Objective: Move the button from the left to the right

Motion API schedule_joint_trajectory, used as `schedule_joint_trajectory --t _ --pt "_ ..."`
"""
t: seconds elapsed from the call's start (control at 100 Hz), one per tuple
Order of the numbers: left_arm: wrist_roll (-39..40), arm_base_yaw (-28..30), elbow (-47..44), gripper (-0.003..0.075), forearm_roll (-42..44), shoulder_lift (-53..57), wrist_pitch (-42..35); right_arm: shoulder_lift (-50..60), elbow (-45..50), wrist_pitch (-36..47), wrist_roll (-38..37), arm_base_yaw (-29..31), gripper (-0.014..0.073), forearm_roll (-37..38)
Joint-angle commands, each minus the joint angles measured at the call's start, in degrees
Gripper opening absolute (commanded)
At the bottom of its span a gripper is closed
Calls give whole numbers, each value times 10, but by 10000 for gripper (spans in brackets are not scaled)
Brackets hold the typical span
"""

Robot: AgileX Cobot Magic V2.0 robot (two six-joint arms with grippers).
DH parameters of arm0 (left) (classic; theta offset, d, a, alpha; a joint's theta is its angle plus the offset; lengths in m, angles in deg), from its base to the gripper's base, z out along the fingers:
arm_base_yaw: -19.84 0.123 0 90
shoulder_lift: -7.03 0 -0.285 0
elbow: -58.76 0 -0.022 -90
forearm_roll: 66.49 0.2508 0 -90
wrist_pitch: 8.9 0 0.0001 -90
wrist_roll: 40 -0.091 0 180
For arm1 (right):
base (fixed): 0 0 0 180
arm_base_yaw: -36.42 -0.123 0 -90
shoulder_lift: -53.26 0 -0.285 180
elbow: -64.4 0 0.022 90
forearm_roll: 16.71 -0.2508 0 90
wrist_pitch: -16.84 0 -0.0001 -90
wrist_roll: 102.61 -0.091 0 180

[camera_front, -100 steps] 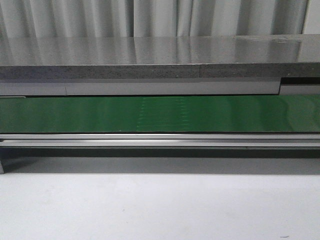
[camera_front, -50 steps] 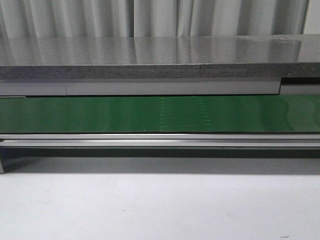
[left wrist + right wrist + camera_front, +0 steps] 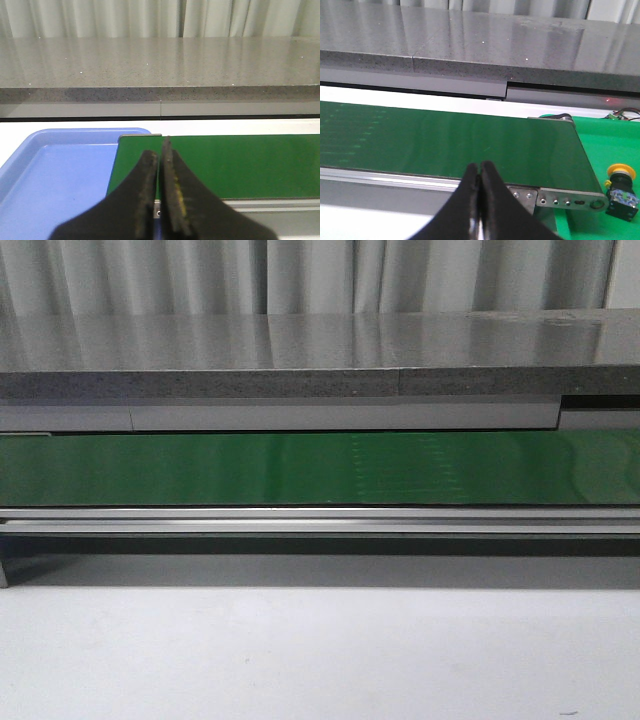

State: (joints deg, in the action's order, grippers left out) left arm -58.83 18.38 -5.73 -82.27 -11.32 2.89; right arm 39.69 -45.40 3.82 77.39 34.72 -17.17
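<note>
My left gripper has its two black fingers pressed together with nothing between them, and it hangs over the near edge where a blue tray meets the left end of the green conveyor belt. My right gripper is pinched together in the same way, holding nothing, and it hangs above the silver side rail at the near edge of the belt's right end. The button stands upright on a green mat just past the right end of the belt, its yellow cap on top of the dark body, well apart from both my grippers. A grey speckled stone shelf runs along the far edge behind the belt, with pale curtains beyond it. In the front view a white tabletop lies at the near edge.
</note>
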Motion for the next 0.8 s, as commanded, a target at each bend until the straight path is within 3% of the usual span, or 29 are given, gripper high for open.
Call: schedule_joint_trajectory --t 0.0,0.12,0.79 --pt "0 -5 17 5 -4 -6 -50 29 7 50 0 -1 -67 8" --pt "0 -5 17 5 -4 -6 -50 76 40 52 0 -1 -67 8" --pt "0 -5 17 5 -4 -6 -50 72 87 124 0 -3 -67 8"
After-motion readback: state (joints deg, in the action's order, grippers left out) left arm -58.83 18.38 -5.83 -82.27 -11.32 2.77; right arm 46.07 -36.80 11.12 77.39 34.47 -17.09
